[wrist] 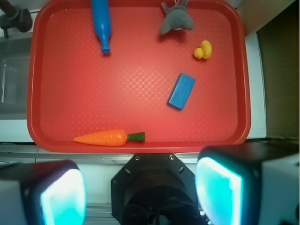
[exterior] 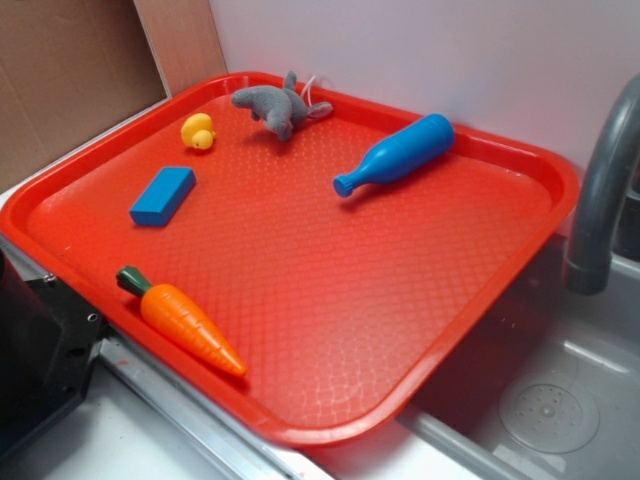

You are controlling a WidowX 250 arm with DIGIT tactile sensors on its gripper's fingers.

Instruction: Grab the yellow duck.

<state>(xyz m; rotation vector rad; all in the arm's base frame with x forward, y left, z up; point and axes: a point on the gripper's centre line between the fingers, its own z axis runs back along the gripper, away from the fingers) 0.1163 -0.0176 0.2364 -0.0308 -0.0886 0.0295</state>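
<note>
1. The red tray (exterior: pixel 500 330) carries everything; the gripper (wrist: pixel 140 187) hangs above its near edge, clear of the tray, jaws spread wide and holding nothing.
2. The grey plush (exterior: pixel 275 106) and blue block (exterior: pixel 162 196) flank the target: descend between them without nudging either.
3. The yellow duck (exterior: pixel 198 131) sits near the tray's far left corner; it is small, so centre both pads (wrist: pixel 218 187) on its body before closing.
</note>
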